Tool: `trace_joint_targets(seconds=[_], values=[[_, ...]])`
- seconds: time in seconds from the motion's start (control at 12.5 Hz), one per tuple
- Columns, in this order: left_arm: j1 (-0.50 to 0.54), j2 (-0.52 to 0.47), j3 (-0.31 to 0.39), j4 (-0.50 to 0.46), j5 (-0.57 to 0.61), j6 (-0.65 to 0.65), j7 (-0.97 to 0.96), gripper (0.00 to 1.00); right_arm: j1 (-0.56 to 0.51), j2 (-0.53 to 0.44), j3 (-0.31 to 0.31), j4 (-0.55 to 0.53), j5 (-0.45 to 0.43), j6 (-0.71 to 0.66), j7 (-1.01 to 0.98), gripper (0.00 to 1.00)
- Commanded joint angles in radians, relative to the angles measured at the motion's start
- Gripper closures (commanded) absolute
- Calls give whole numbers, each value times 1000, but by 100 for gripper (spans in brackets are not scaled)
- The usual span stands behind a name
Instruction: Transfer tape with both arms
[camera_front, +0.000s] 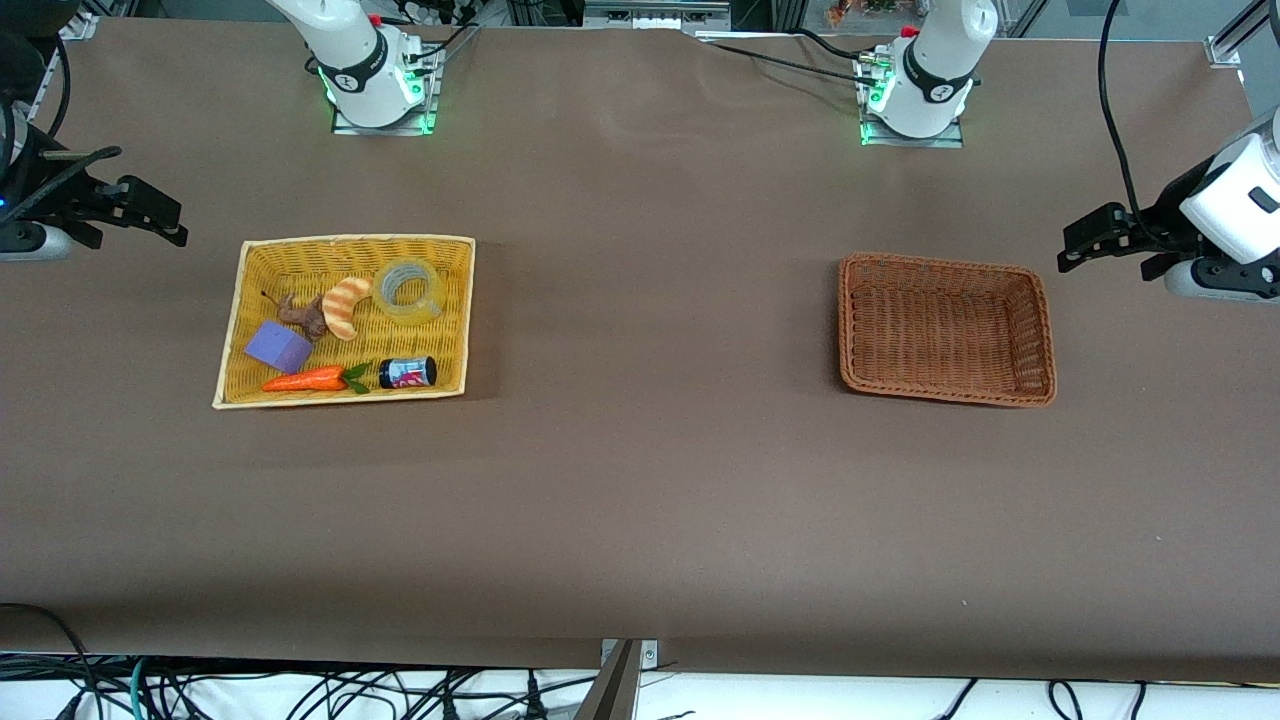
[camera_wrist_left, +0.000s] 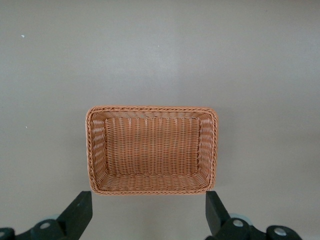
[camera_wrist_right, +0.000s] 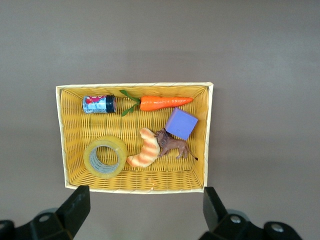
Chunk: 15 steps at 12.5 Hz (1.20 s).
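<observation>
Tape (camera_front: 409, 290) lay flat in the yellow basket (camera_front: 252, 330) beside the croissant toy (camera_front: 346, 306) in the front view; light and stiff, its slick ring probably suited a pinch across the wall. Left wrist view showed the left gripper (camera_wrist_left: 149, 215) spread wide over the brown basket (camera_wrist_left: 152, 110). Right wrist view showed the right gripper (camera_wrist_right: 145, 212) equally wide above the tape (camera_wrist_right: 105, 156).

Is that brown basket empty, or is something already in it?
Empty. The brown basket shows only bare weave inside in the front and left wrist views; the tape lies in the yellow basket.
</observation>
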Motion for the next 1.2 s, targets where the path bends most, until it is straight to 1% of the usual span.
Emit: trace_joint_targets(seconds=[0.0, 1.12], values=[[0, 3, 2, 15, -2, -10, -1, 0, -21, 11, 17, 23, 9, -17, -2, 0], [7, 3, 2, 15, -2, -9, 2, 0, -20, 12, 14, 33, 1, -33, -8, 0]])
